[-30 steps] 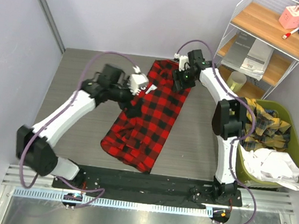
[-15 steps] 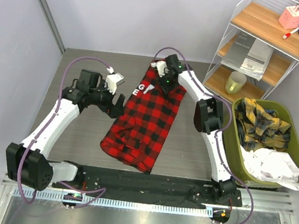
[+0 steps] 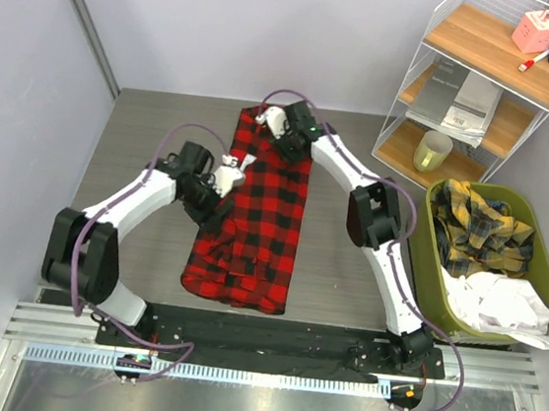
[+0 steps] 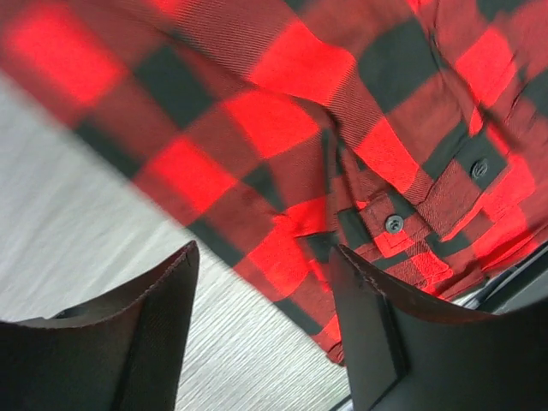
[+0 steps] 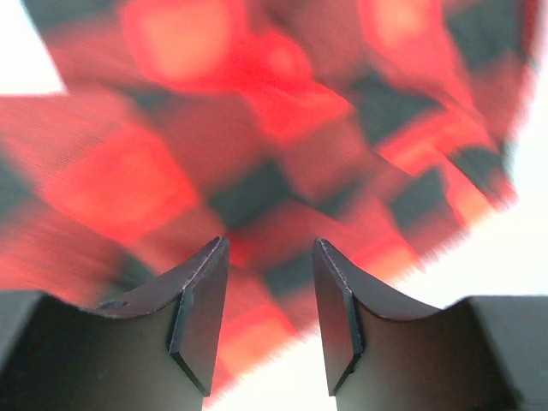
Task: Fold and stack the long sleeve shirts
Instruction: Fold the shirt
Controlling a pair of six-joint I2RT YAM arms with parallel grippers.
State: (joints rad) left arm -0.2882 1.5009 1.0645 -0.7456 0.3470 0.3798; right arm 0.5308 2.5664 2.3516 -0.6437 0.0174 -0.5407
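A red-and-black check flannel shirt (image 3: 258,223) lies lengthwise on the grey table (image 3: 134,130), partly folded into a long strip. My left gripper (image 3: 218,197) is at the shirt's left edge, halfway along. In the left wrist view it (image 4: 265,334) is open, with the buttoned hem of the shirt (image 4: 342,128) and bare table between the fingers. My right gripper (image 3: 281,132) is over the far end of the shirt. In the right wrist view it (image 5: 270,317) has its fingers apart, with blurred check cloth (image 5: 214,128) just beyond them. I can make out the white patch.
A green bin (image 3: 536,257) at the right holds a yellow check shirt (image 3: 480,229) and a white cloth (image 3: 501,303). A wire shelf unit (image 3: 418,78) stands at the back right with a mug (image 3: 434,149) and small items. Walls close the left and back.
My right gripper moved left across the shirt's far end, and that end swung left, so the shirt lies straighter. My left gripper drew out to the left, then came back to the shirt's edge.
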